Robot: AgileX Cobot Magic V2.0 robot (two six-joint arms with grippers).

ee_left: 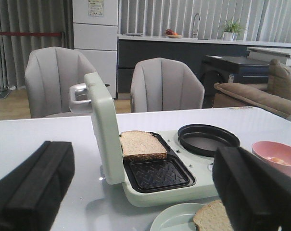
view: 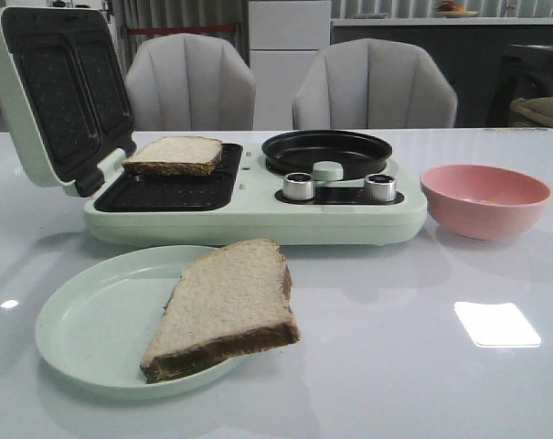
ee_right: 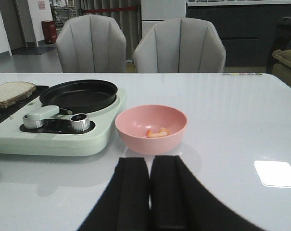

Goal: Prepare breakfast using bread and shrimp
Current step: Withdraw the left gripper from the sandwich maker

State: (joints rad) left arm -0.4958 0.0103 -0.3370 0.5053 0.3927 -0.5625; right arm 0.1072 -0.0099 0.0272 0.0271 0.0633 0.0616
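Note:
One bread slice [view: 174, 155] lies on the far plate of the open mint sandwich maker [view: 258, 218]; it also shows in the left wrist view [ee_left: 142, 145] and in the right wrist view [ee_right: 9, 93]. The second bread slice [view: 228, 306] lies on the pale green plate [view: 84, 329], hanging over its rim; part of it shows in the left wrist view [ee_left: 212, 217]. One curled orange shrimp [ee_right: 157, 132] lies in the pink bowl [ee_right: 151, 128]. My left gripper [ee_left: 145, 192] is open and empty, above the table in front of the maker. My right gripper [ee_right: 150, 192] is shut and empty, just short of the bowl. Neither gripper shows in the front view.
The maker's lid [view: 52, 96] stands open at the left. A round black pan [view: 326, 151] and two silver knobs [view: 299, 186] sit on the maker's right half. The pink bowl [view: 484, 199] stands right of the maker. Two grey chairs [view: 374, 87] stand behind the table.

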